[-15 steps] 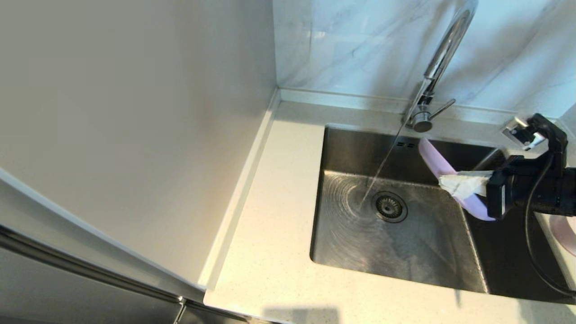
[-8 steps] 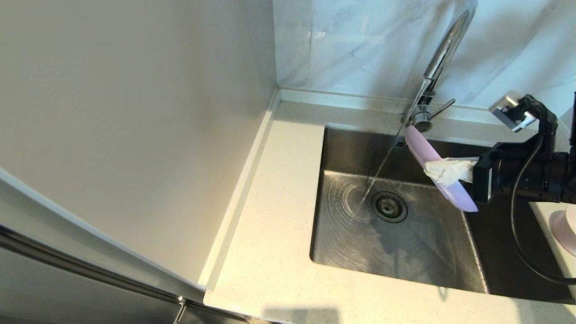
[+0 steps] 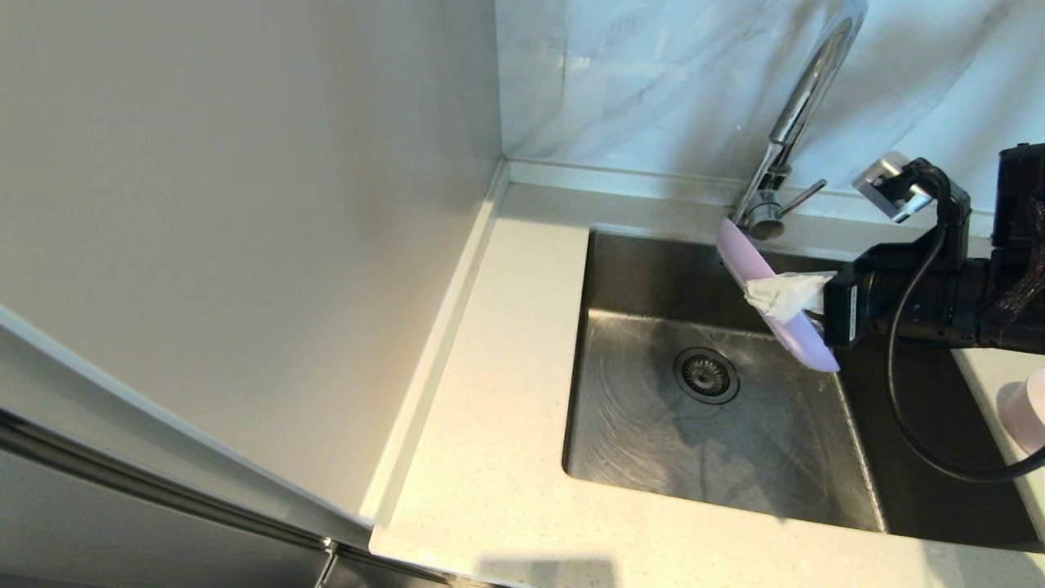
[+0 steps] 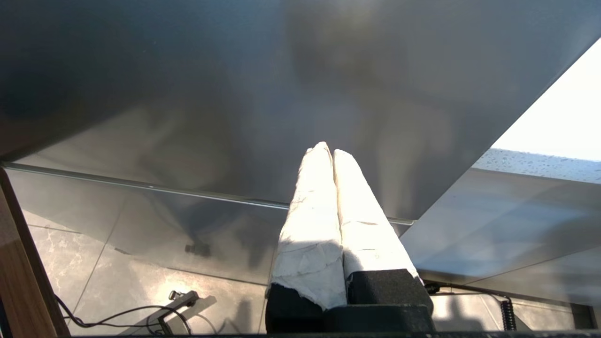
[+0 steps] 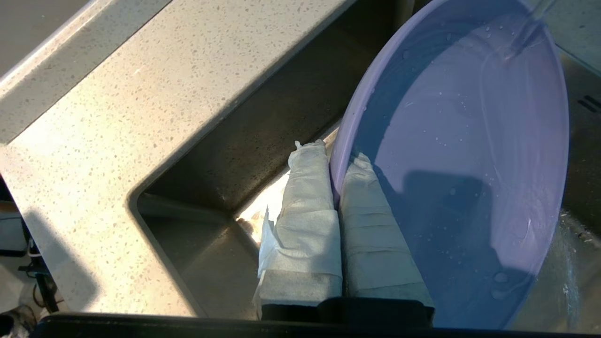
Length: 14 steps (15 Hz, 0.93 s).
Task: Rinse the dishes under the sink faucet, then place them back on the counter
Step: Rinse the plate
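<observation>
The lilac plate [image 3: 775,298] stands steeply tilted on edge over the back right of the sink [image 3: 653,441]. My right gripper [image 3: 755,292] is shut on its rim, one taped finger on each face. In the right wrist view the gripper [image 5: 334,155] pinches the plate [image 5: 469,164], and the water stream lands on the plate's inner face near its far rim. The chrome faucet [image 3: 804,94] rises just behind the plate, its side lever [image 3: 804,196] sticking out to the right. The pink-white bowl [image 3: 1030,408] sits on the counter at the right edge. My left gripper [image 4: 327,151] is shut and empty, parked above counter height.
The round drain strainer [image 3: 706,374] lies in the wet basin floor, left of the plate. The speckled counter [image 3: 506,367] runs along the sink's left and front. A plain grey wall panel [image 3: 245,245] stands at the left, with marble tiles [image 3: 653,82] behind the faucet.
My right gripper has carried the plate left and up toward the faucet. The stream that fell beside the drain now hits the plate.
</observation>
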Motion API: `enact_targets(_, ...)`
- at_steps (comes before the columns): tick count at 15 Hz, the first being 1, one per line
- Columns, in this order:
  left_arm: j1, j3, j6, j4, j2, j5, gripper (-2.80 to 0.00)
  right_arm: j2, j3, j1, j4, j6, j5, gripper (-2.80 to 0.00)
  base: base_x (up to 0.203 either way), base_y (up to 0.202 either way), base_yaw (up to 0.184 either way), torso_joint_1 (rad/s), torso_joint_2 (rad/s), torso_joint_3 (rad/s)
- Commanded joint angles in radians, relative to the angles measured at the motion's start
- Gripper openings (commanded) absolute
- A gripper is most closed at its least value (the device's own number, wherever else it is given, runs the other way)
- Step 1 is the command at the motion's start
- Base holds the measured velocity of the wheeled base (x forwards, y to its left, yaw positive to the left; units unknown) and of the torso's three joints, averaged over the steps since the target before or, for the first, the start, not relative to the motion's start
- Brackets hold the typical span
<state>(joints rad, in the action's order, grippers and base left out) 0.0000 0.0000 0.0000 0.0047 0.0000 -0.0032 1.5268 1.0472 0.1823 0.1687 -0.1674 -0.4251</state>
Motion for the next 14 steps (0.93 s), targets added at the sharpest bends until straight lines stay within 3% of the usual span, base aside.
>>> enact_targets(1,0.000,0.000,0.000,0.000,0.000,0.000,-2.80,0.021,0.010,0.018,0.002,-0.001,0.003,-2.80,0.000,0.000,0.000,0.000,0.00,0.000)
enact_targets(10,0.000,0.000,0.000,0.000,0.000,0.000,-2.80,0.074,0.073,0.036,-0.002,0.006,0.138,-2.80,0.000,0.000,0.000,0.000,0.00,0.000)
enact_targets(14,0.000,0.000,0.000,0.000,0.000,0.000,-2.80,0.056,0.055,-0.025,0.000,0.028,0.155,-2.80,0.000,0.000,0.000,0.000,0.00,0.000)
